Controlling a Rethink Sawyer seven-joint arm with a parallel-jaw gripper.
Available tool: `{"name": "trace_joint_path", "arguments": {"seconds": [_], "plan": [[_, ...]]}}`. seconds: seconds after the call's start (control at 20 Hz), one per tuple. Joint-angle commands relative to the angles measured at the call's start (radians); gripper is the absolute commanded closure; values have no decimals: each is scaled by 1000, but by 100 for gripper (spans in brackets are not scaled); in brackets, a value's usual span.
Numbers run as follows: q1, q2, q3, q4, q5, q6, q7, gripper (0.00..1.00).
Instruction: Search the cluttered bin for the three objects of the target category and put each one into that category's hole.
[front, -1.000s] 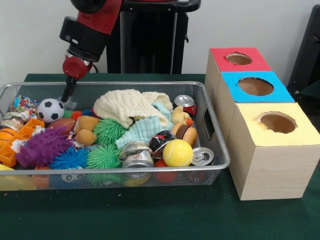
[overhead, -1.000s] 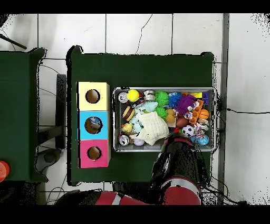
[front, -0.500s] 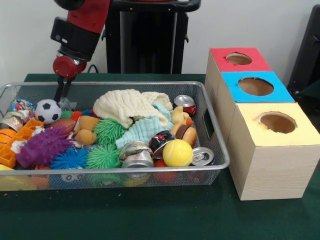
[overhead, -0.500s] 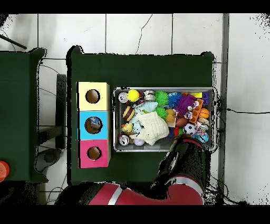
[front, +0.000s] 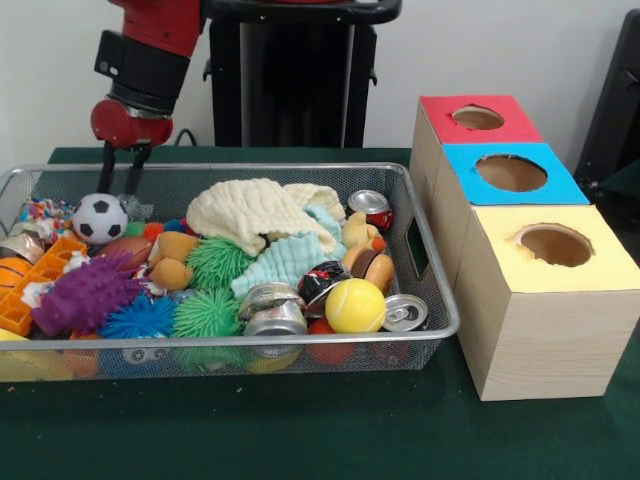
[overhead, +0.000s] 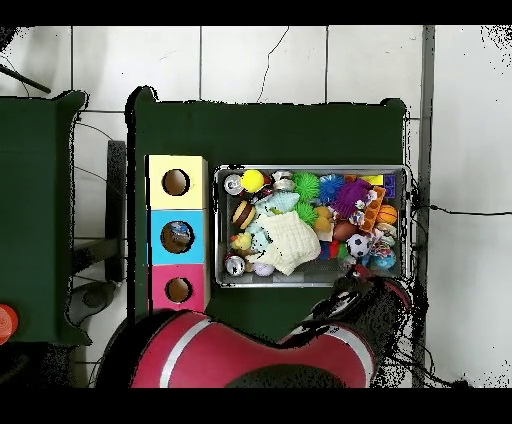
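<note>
The sorting is looking barely begun: in the overhead view something is lying inside the blue box's hole (overhead: 177, 236), though the view is too poor to say what, while the yellow box's hole (overhead: 176, 182) and the red box's hole (overhead: 178, 290) are showing nothing. Which category is the target is not showing, so, as a judgement, most of the three objects are probably waiting in the wire mesh bin (front: 425, 262).

The pincer (front: 119, 170) is hanging over the bin's far left corner, its two thin fingers wide open and pointing down, gripping nothing and touching nothing that can be seen. Just below it and slightly left, the small soccer ball (front: 100, 218) is sitting on top of the clutter. Below that, nearer the camera, the purple spiky toy (front: 82, 296) is lying beside the orange lattice piece (front: 30, 292). Moving right of the pincer, the cream knitted cloth (front: 260, 214) is draping over the middle of the heap, with green spiky balls (front: 214, 262) below it. Further right, the yellow tennis ball (front: 355, 305) is resting between crushed cans (front: 273, 308), and well to the right the three boxes are standing outside the bin.
</note>
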Motion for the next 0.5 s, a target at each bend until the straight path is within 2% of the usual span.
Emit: {"name": "trace_joint_path", "arguments": {"seconds": [0.05,0.3,0.5], "plan": [[-9,241,76,-117,109,-60,-98,0],[-20,240,112,-125,46,-63,-33,0],[-34,212,185,-124,-97,-38,85,0]]}}
